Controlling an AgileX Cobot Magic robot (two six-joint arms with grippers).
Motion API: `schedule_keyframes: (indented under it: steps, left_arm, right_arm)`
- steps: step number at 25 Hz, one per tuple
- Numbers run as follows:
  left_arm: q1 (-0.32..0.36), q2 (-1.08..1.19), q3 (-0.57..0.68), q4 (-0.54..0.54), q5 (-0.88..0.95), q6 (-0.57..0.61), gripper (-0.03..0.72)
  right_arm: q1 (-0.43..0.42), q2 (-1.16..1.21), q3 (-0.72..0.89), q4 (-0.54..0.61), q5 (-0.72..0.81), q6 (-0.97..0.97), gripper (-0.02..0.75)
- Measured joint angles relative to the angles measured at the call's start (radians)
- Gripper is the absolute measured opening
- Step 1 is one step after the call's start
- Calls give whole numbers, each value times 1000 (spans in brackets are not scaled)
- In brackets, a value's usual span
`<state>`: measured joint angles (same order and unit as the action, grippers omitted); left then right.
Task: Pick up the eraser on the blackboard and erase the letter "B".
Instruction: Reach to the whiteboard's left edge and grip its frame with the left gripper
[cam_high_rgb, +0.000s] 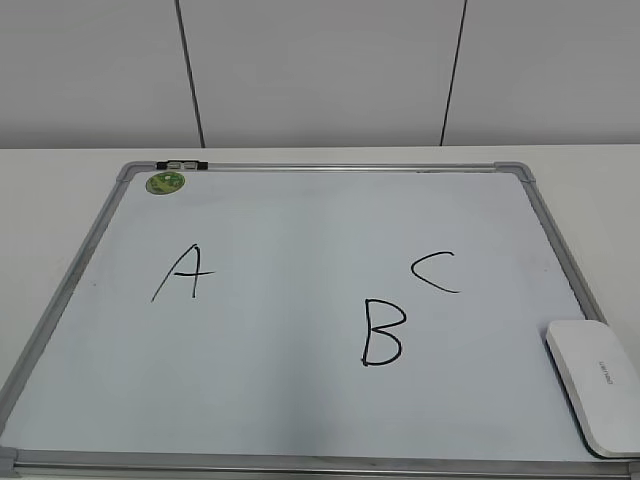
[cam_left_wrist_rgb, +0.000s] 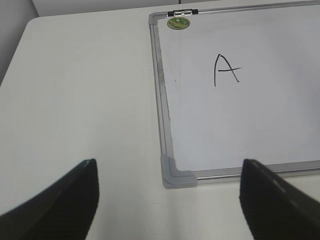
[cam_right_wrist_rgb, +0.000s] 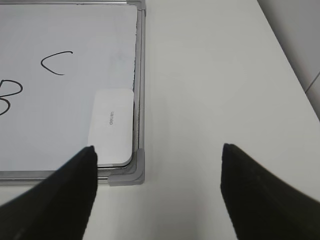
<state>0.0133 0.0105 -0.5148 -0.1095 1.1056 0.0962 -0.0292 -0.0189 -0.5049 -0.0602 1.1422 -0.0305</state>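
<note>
The blackboard (cam_high_rgb: 300, 240) is a white board with a silver frame, lying flat on the table. The black letter "B" (cam_high_rgb: 383, 332) is drawn right of its middle; part of it shows at the left edge of the right wrist view (cam_right_wrist_rgb: 9, 96). The white eraser (cam_high_rgb: 596, 384) lies on the board's near right corner, also in the right wrist view (cam_right_wrist_rgb: 111, 127). My right gripper (cam_right_wrist_rgb: 158, 165) is open and empty, above the table just right of that corner. My left gripper (cam_left_wrist_rgb: 169, 172) is open and empty above the board's near left corner (cam_left_wrist_rgb: 177, 174). Neither gripper shows in the exterior view.
A black "A" (cam_high_rgb: 183, 272) sits on the board's left half and a black "C" (cam_high_rgb: 435, 271) up right of the "B". A round green sticker (cam_high_rgb: 166, 182) and a small clip (cam_high_rgb: 181, 164) sit at the far left corner. A panelled wall stands behind the table.
</note>
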Motion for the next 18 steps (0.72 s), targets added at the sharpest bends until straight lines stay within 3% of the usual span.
schedule_keyframes:
  steps: [18]
  left_arm:
    - [0,0,0,-2,0,0,648]
  right_arm:
    - [0,0,0,0,0,0,591]
